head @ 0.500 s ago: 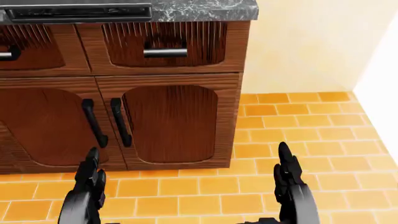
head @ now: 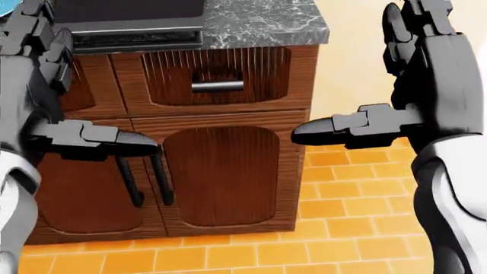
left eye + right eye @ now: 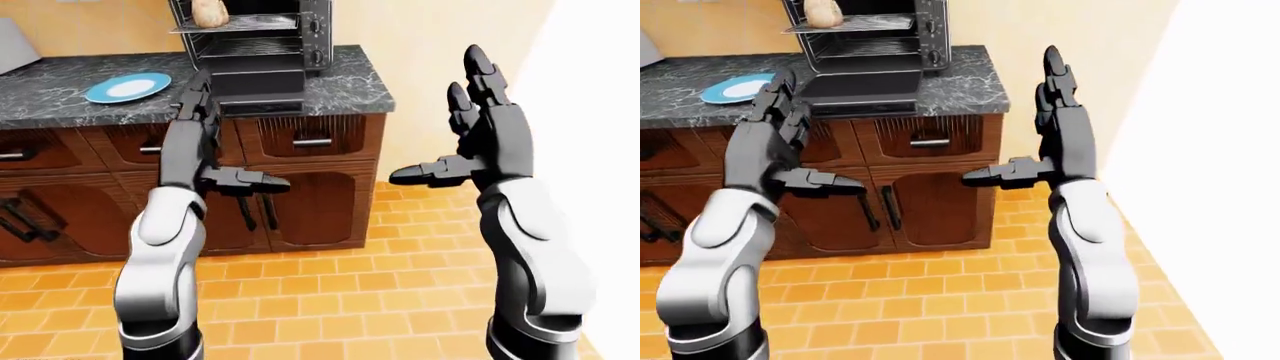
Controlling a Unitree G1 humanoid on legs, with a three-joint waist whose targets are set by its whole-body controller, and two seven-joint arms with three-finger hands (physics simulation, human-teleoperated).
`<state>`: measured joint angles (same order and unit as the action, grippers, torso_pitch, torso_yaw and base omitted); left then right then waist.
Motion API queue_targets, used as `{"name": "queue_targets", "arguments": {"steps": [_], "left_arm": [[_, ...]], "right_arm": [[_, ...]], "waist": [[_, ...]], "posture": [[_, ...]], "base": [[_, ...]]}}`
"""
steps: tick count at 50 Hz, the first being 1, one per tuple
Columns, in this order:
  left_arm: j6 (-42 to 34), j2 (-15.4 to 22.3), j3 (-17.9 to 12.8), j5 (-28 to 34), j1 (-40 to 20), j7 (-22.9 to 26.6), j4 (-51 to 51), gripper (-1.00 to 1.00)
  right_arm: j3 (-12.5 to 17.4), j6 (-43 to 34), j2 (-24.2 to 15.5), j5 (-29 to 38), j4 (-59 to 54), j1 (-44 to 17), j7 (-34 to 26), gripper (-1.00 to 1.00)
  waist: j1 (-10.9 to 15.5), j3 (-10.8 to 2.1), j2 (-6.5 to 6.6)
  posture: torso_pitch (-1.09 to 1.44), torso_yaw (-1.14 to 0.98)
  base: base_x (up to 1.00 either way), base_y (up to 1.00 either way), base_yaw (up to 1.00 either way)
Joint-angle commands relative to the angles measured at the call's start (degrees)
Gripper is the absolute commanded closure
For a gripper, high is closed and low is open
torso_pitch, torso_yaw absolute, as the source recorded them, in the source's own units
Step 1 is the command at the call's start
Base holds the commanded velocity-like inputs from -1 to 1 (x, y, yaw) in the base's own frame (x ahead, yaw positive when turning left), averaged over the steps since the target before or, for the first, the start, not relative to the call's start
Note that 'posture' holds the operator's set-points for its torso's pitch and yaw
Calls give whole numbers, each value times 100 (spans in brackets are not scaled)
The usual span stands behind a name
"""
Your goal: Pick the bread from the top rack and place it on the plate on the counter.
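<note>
Both of my arms are raised ahead of me with nothing in them. My left robot hand (image 3: 205,142) stands with fingers pointing up and the thumb stuck out sideways to the right, spread apart. My right robot hand (image 3: 480,127) mirrors it, fingers up, thumb pointing left, also spread and empty. The two are well apart from each other.

Up at the top of the left-eye view, a small oven (image 3: 265,37) sits on the dark marbled counter (image 3: 340,82) with its door dropped open. The bread (image 3: 209,10) rests on the top rack (image 3: 240,25), toward that rack's left end; the racks below it look bare. To the left of the oven on the counter lies the blue plate (image 3: 127,87), with nothing on it. Plate and oven are near each other but not touching.

Under the counter are brown wooden cabinets (image 2: 221,171) with dark handles, and a drawer (image 2: 217,77) above them. Orange floor tiles (image 3: 330,300) run below, and a pale wall (image 3: 430,45) stands to the right.
</note>
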<state>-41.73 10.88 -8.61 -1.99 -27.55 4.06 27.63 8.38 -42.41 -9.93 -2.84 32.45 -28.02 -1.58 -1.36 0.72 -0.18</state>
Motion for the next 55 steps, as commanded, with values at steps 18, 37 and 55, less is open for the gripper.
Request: {"name": "queue_targets", "arguments": {"steps": [18,37,55], "left_arm": [[-729,837,-448,-310,-1213,-167,114,-100],[-1293,1394,-624,-465,-1769,-60,286,-100],[-1499,1611,-698,-546,-2032,-124,400,-100]], "right_arm": [[235,-907,-721,-518,-225,-1764,83,-100],[308,-1250,-1182,-892,-457,-2623,165,-100],[372,-1412,-1346,-1280,-361,-2994,397,-100]], "waist": [[99,57,-299],[107,136,161],[-67,179,357]], "posture": [[0,0],[0,0],[0,0]], "base": [[11,63,0],[11,67,0],[26,30,0]]}}
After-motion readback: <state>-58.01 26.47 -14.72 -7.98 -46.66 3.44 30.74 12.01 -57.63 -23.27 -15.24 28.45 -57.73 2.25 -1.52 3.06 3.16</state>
